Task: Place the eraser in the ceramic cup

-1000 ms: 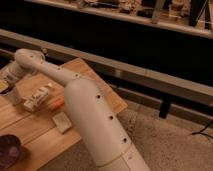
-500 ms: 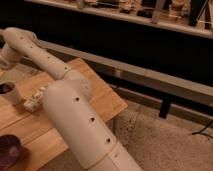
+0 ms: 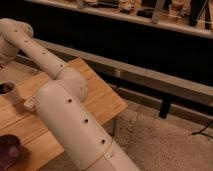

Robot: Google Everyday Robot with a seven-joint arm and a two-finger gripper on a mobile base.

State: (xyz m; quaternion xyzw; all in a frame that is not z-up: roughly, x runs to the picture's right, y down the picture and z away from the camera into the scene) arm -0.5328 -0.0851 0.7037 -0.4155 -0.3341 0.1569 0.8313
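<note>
Since half a second ago the large cream, perforated robot arm (image 3: 70, 120) has swung further left and toward the camera, so its upper link now covers the middle of the light wooden worktop (image 3: 102, 102), and the small items seen beside it earlier are now almost hidden behind it.

The gripper (image 3: 4, 50) sits at the far left edge of the view, at the end of the pale forearm, mostly cut off by the frame; whether it is released or clenched on anything I cannot tell.

The small pale whitish ceramic cup (image 3: 10, 92), slightly tapered with a dark inside, stands upright on the worktop near the left edge, below the gripper and just left of the arm's elbow. A dark purple round bowl (image 3: 9, 151) lies at the bottom left corner, well apart from the cup.

The eraser is not visible here; it may be in the gripper or hidden behind the arm. As a judgement, an eraser is light, slightly soft and grippy, best pinched across its short sides. The cup is stiff, fragile and easily tipped, so any release should come from directly above its mouth.
</note>
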